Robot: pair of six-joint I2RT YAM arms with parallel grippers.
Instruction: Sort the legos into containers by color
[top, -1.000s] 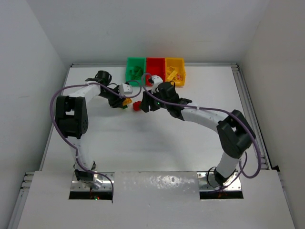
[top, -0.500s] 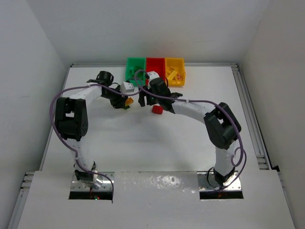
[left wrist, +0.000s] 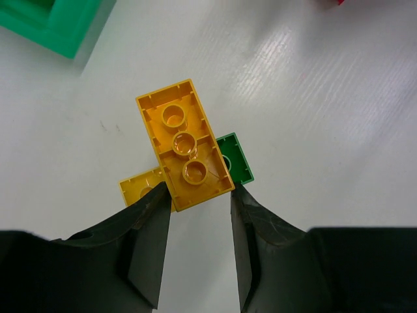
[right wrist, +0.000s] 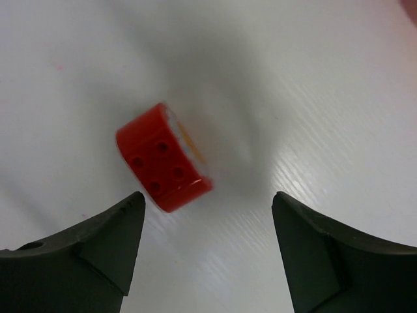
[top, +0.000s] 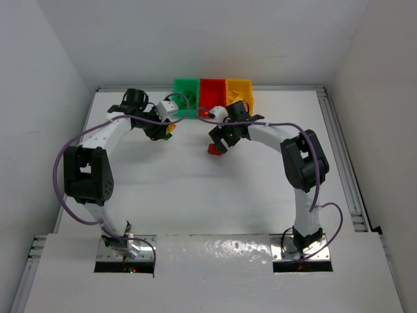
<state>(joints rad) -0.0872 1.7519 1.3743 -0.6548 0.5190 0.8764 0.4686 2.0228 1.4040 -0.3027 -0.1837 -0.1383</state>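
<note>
**Bins: three.** The green bin [top: 184, 87], red bin [top: 212, 86] and yellow bin [top: 239, 88] stand in a touching row at the far edge of the bench [top: 195, 195]. Both arms reach across the fronts of the bins. Their contents cannot be made out.

**Loose bricks: four.** Two are yellow, one is green and one is red.

**Left hand** [top: 161, 129]: it sits in front of the green bin. It is pinching the yellow brick [left wrist: 184, 145] by its near end, one finger [left wrist: 146, 241] on each side. The brick's hollow underside faces the camera. A smaller yellow brick [left wrist: 140, 188] and the green brick [left wrist: 236, 160] show from behind it, to left and right, and touch it. They are joined and the cluster is off the bench.

**Right hand** [right wrist: 208, 202]: it is spread wide and holds nothing. The red brick [right wrist: 163, 158] lies on the bench just beyond the fingertips, towards the left finger and touching neither. It is tilted and blurred.

**By view.**
- The top view places the red brick [top: 213, 149] just on the near side of the right hand [top: 220, 139], in front of the red bin. The left cluster is only a yellow-green speck there.
- The left wrist view alone separates the three bricks. It also shows a corner of the green bin [left wrist: 58, 29] at upper left.
- The right wrist view alone shows the studs on the red brick.
</note>
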